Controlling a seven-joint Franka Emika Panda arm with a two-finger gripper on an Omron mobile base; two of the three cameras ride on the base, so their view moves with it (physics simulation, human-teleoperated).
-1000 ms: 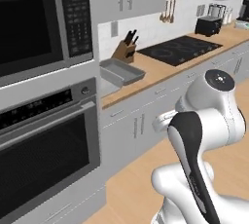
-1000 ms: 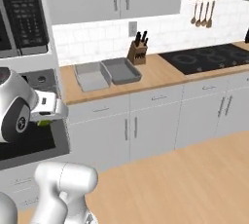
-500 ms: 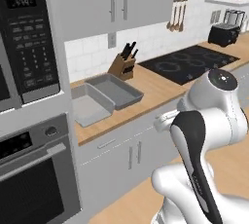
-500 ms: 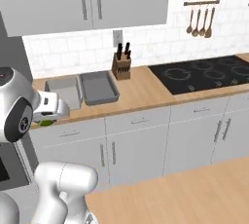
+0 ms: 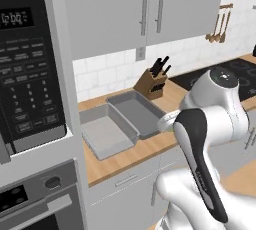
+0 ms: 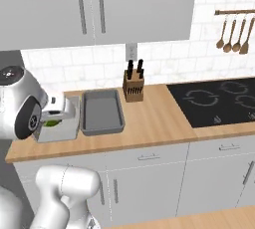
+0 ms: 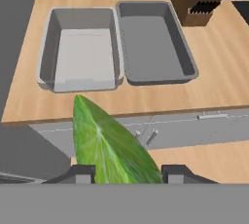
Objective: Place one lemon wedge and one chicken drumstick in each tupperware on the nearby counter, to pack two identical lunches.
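Note:
My gripper (image 7: 129, 172) is shut on a yellow-green lemon wedge (image 7: 112, 145), which juts up between the fingertips. It hovers in front of the wooden counter (image 7: 219, 72), short of its front edge. Two grey tupperwares stand side by side on the counter, both empty: the left tupperware (image 7: 48, 57) and the right tupperware (image 7: 153, 43). From the right base view the gripper (image 6: 50, 122) with the wedge (image 6: 51, 123) sits in front of the left tupperware (image 6: 62, 132), beside the right one (image 6: 102, 111). The left base view shows both tupperwares (image 5: 105, 134) (image 5: 135, 111). The drumsticks and the other wedge are out of view.
A wooden knife block (image 6: 133, 84) stands just right of the tupperwares. The black cooktop (image 6: 219, 101) lies further right, with utensils (image 6: 231, 29) hanging above it. A tall oven column with a microwave (image 5: 30, 74) bounds the counter on the left. Cabinets hang overhead.
The whole picture has shifted: the base has driven along and closer to the counter, so the tupperwares now sit nearer and more central. The gripper still holds the lemon wedge.

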